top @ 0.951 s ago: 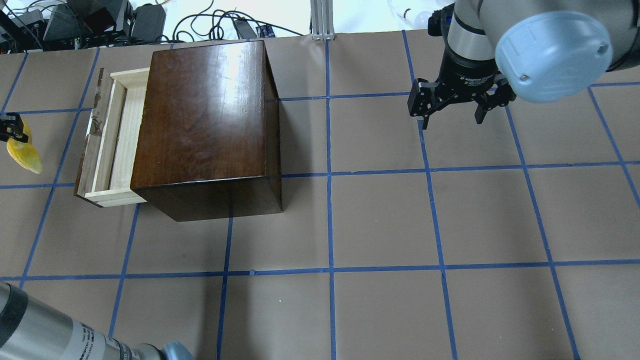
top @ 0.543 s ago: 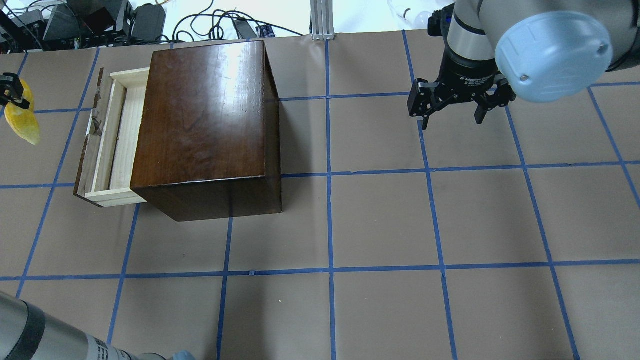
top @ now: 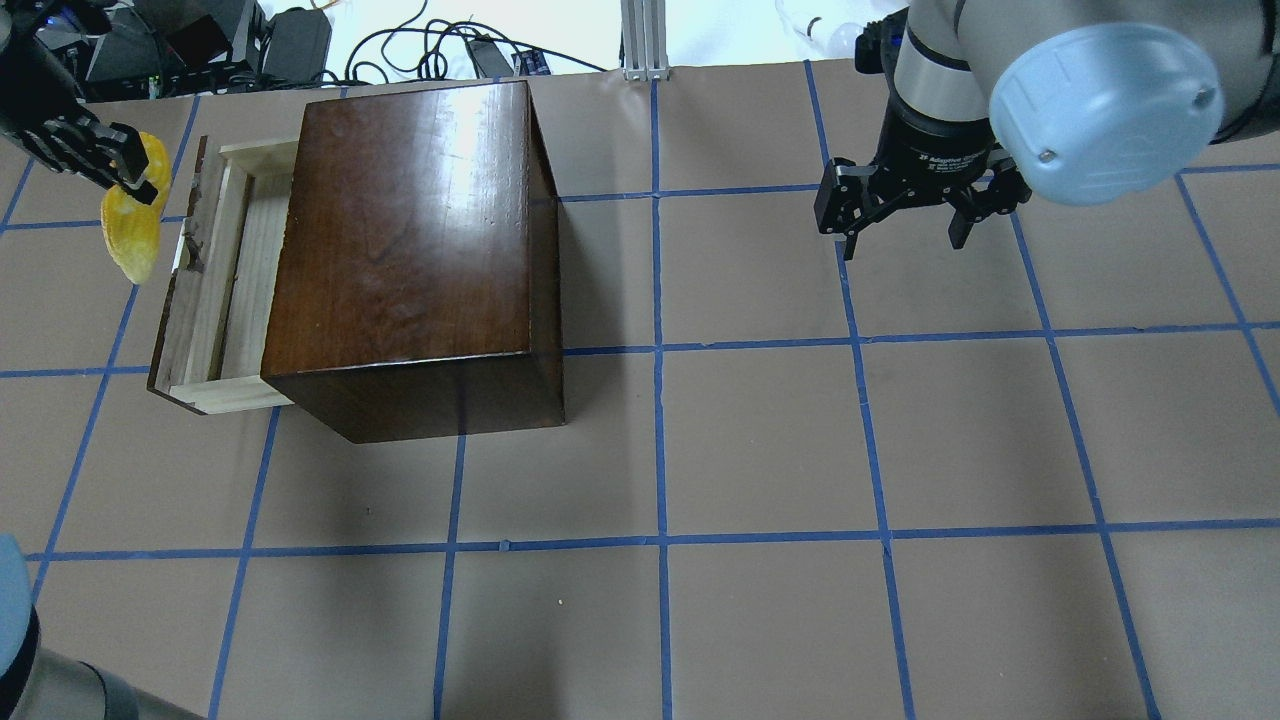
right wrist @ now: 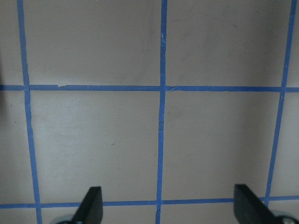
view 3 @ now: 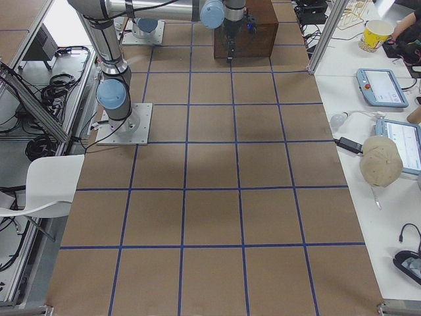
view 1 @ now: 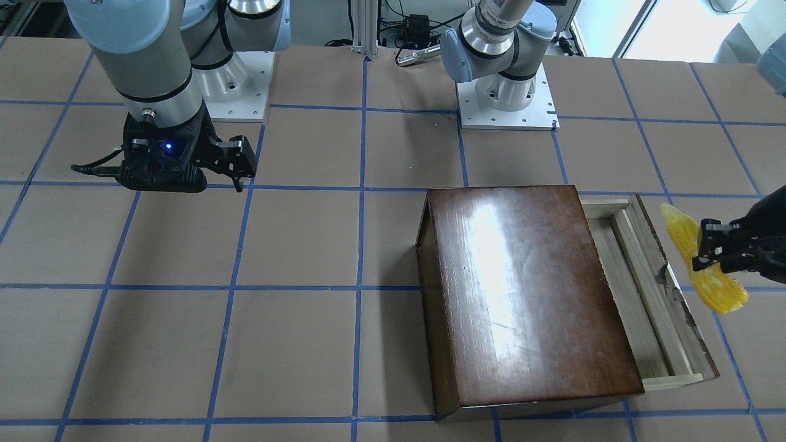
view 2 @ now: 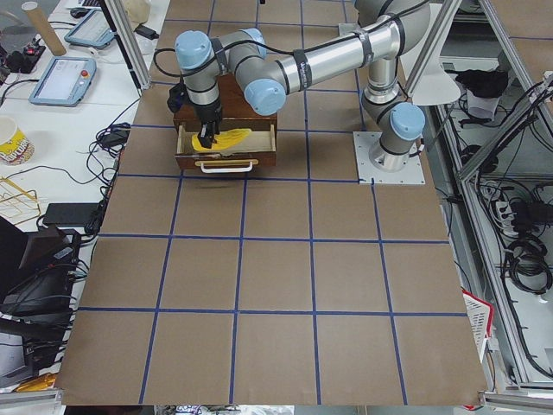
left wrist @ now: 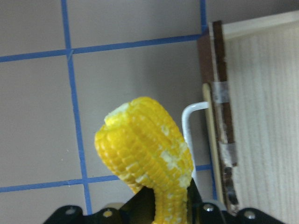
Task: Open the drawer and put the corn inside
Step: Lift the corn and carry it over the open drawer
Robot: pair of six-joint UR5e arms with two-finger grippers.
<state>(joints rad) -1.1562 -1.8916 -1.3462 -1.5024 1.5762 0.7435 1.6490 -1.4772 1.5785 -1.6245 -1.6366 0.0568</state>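
Note:
The drawer is pulled out of the glossy dark brown box on its left side, and its pale wood tray is empty. My left gripper is shut on the yellow corn and holds it in the air just outside the drawer's worn front panel. In the left wrist view the corn hangs beside the white handle and the drawer. In the front-facing view the corn is right of the drawer. My right gripper is open and empty, far from the box.
Brown table paper with a blue tape grid. Cables and gear lie beyond the far edge, behind the box. An aluminium post stands at the far middle. The right wrist view shows bare grid between my open fingertips.
My left gripper has carried the corn from the view's left edge towards the far side and then right, up to the drawer's front panel. The right arm has not moved.

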